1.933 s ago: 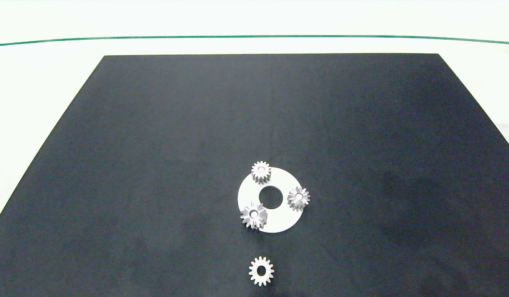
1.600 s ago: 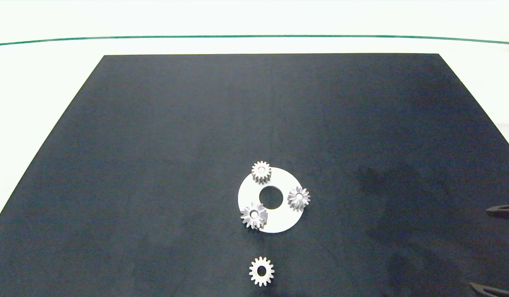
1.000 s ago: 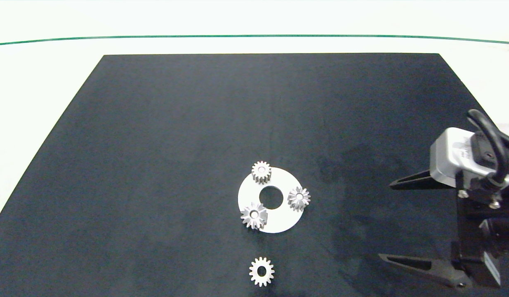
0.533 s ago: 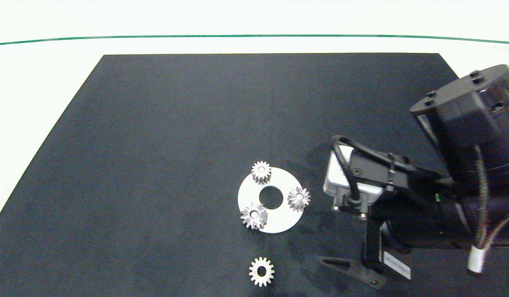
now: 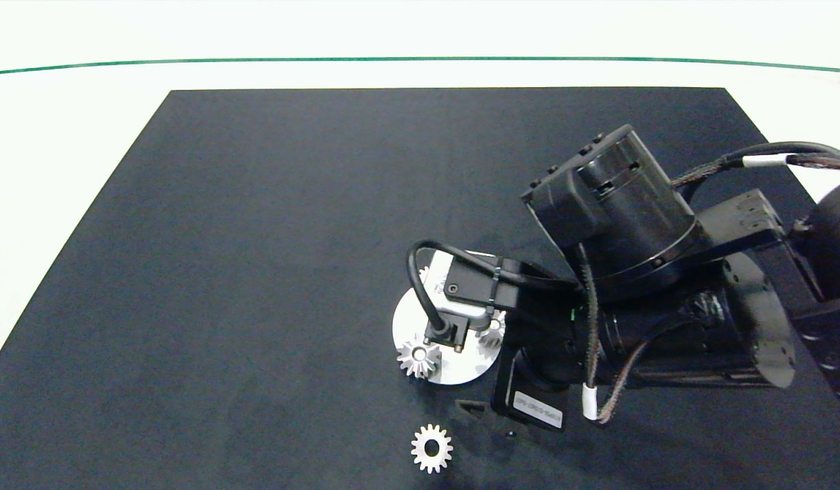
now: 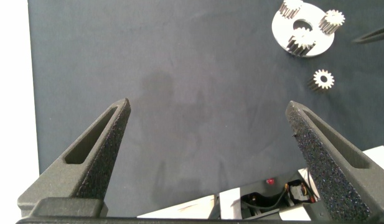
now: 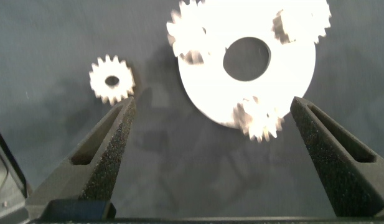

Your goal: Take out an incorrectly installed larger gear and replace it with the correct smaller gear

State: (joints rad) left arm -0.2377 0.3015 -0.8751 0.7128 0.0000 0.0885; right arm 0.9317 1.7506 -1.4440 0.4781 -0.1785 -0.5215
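Approach stage. Right gripper hangs over the white disc, fingers spread wide, holding nothing. Larger gear sits on the disc's near-left edge; smaller gear lies loose on the mat, just below. Centre your fingers on that star-toothed gear alone, clear of its neighbours, then descend. Left gripper parked, well apart, fingers open.

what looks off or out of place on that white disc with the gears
The larger gear hangs over the white disc's rim onto the black mat, and its pointed teeth do not match the blunt-toothed gear. The thin smaller gear lies alone off the disc. The right gripper hangs open above the disc.
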